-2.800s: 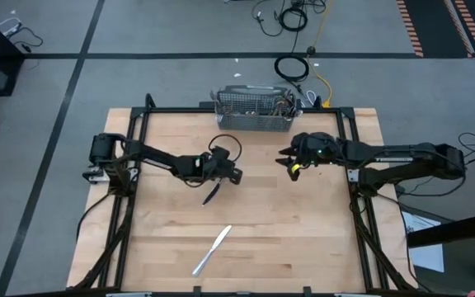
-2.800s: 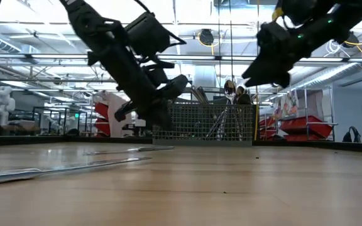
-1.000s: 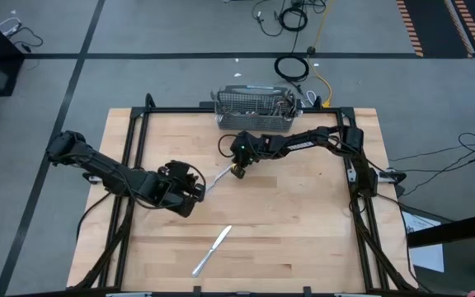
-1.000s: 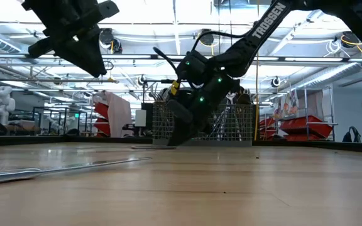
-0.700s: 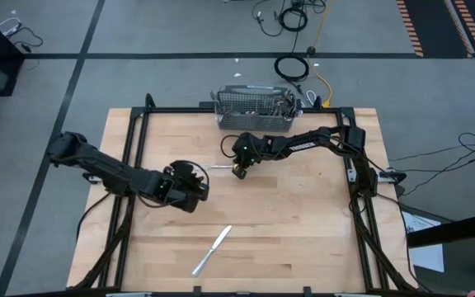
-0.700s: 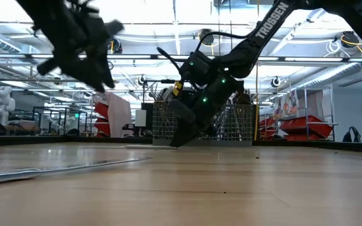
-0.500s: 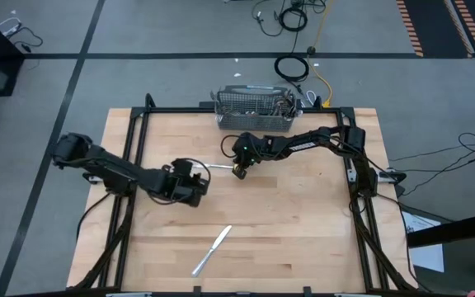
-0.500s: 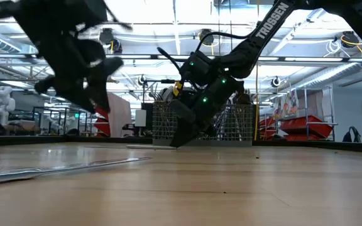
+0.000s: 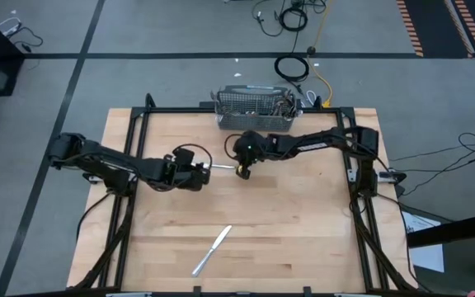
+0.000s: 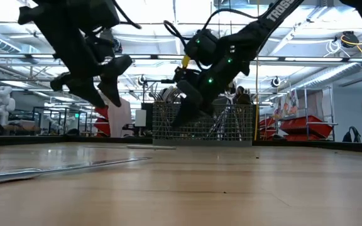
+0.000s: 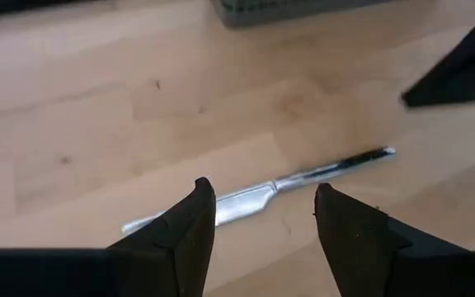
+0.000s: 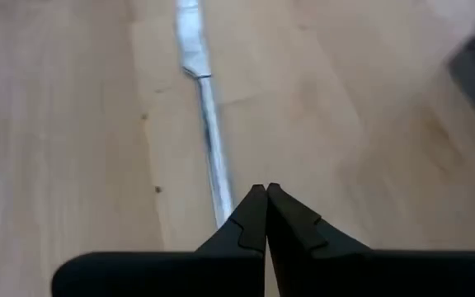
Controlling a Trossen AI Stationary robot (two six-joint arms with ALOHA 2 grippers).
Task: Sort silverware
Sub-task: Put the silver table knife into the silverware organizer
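Observation:
A silver table knife [image 9: 221, 167] lies flat on the wooden table between my two grippers. My left gripper [image 9: 207, 172] hangs open above its blade end; in the left wrist view one finger hides part of the blade and the other shows just below the handle. My right gripper [image 9: 242, 172] is shut and hovers just above the knife's handle end [image 12: 218, 194], off the table in the low view [image 10: 176, 120]. A second knife [image 9: 213, 250] rests flat near the table's front edge.
A grey wire-mesh basket [image 9: 254, 121] with several pieces of silverware in its right end stands at the table's far edge, just beyond the right gripper. A black frame [image 9: 130, 157] runs along the table's sides. Bare wood lies between the two knives.
My left gripper has opened, sunk and moved toward the far right, ending over the knife's blade end. The knife lay slanted a second ago; it now lies level across the table. My right gripper, still shut, has lifted off the knife's handle end.

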